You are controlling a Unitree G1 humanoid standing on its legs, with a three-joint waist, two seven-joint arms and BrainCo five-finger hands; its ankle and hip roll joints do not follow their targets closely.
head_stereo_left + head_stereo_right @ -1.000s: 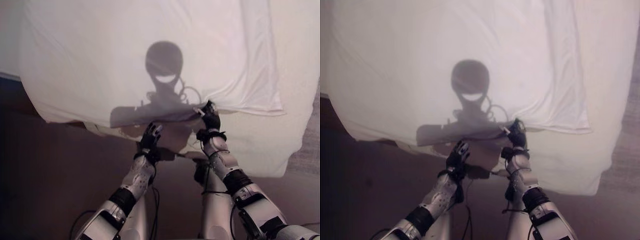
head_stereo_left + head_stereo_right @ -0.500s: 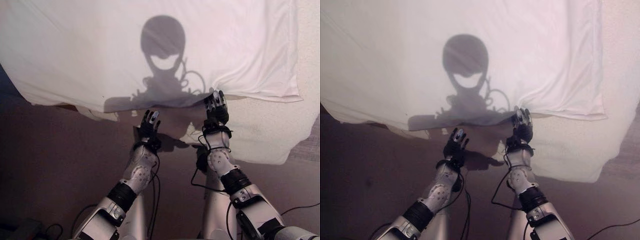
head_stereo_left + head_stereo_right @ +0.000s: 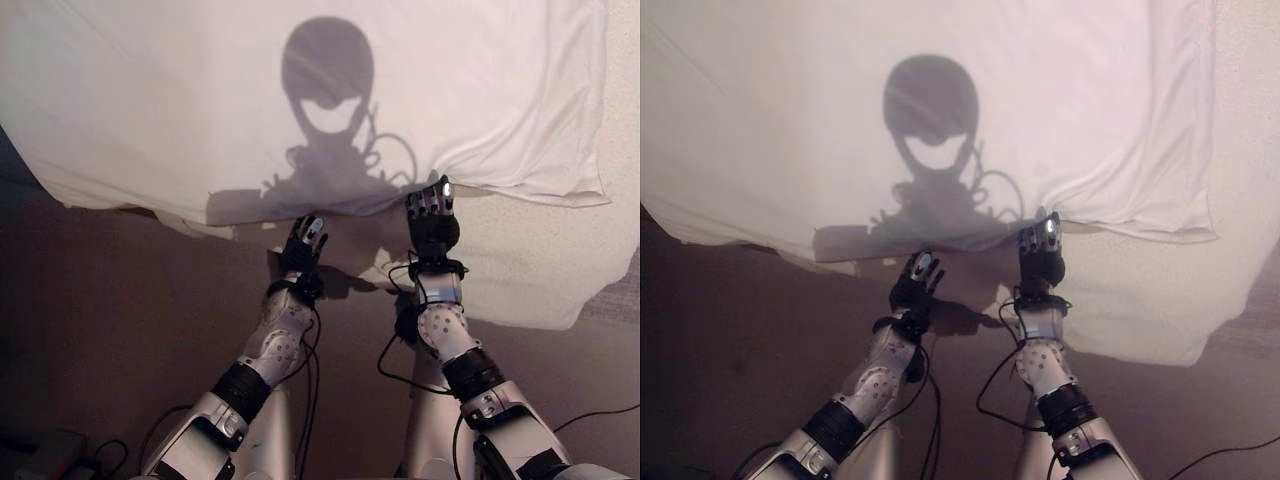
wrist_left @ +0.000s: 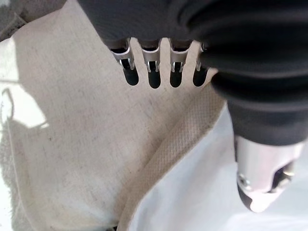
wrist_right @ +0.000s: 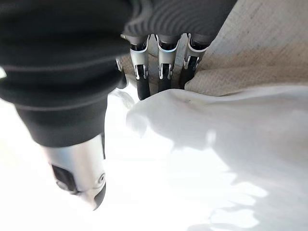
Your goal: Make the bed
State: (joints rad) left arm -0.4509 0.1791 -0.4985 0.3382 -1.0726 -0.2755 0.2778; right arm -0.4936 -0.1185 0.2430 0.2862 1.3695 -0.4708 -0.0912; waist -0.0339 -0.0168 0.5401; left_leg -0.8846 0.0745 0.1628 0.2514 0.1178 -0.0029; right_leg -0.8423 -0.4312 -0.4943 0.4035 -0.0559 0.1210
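Note:
A white sheet [image 3: 180, 110] covers the bed, and its lower hem hangs over the near edge. My right hand [image 3: 432, 215] stands at that hem with straight fingers; in the right wrist view its fingertips [image 5: 143, 89] touch the sheet's edge [image 5: 231, 144] over the beige mattress [image 5: 269, 38], and its thumb stands apart. Further left and lower, my left hand [image 3: 303, 243] is open with nothing in it. In the left wrist view its fingers [image 4: 154, 77] point at the beige mattress side [image 4: 72, 120] and its corded seam [image 4: 173, 144].
A cream textured cover [image 3: 530, 260] lies under the sheet on the right and drapes over the bed's near corner. Dark brown carpet [image 3: 100, 320] runs along the bed's near side. A small dark object [image 3: 60, 455] lies on the floor at the lower left.
The camera has shifted. My right hand has turned at the sheet's hem, its open fingers now pointing upward. My left hand has moved slightly closer to the bed.

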